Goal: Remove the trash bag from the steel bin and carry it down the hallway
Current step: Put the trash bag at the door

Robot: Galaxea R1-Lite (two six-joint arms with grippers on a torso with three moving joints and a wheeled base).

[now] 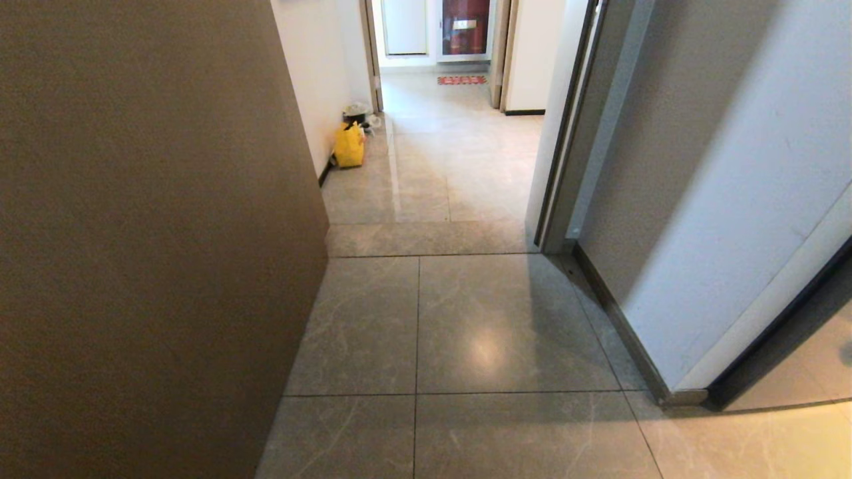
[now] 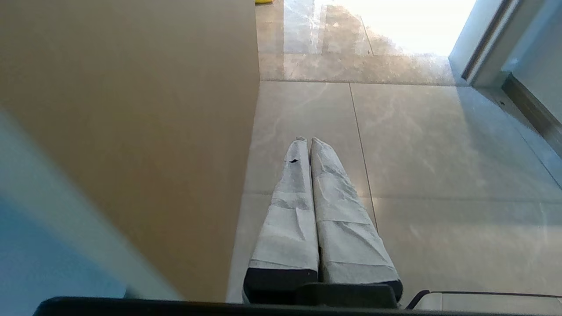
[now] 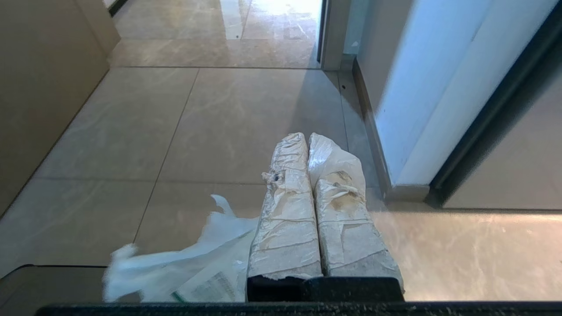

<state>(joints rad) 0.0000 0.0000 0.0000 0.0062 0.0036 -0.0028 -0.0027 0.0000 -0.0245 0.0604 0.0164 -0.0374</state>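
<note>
The trash bag (image 3: 193,267), thin white plastic with green print, bulges out beside and below my right gripper (image 3: 306,135) in the right wrist view. That gripper is shut, and a fold of the same shiny white plastic lies over one fingertip (image 3: 327,153). My left gripper (image 2: 306,139) is shut with nothing in it, hanging over the floor tiles next to a tan wall. Neither arm shows in the head view. The hallway (image 1: 459,166) runs ahead with glossy marble-look tiles. The steel bin is out of view.
A tan wall (image 1: 146,233) fills the left side. On the right an open door (image 1: 719,199) and its frame narrow the passage. Far ahead a yellow bag (image 1: 349,146) and a small dark container (image 1: 357,113) sit against the left wall. A red mat (image 1: 461,80) lies further on.
</note>
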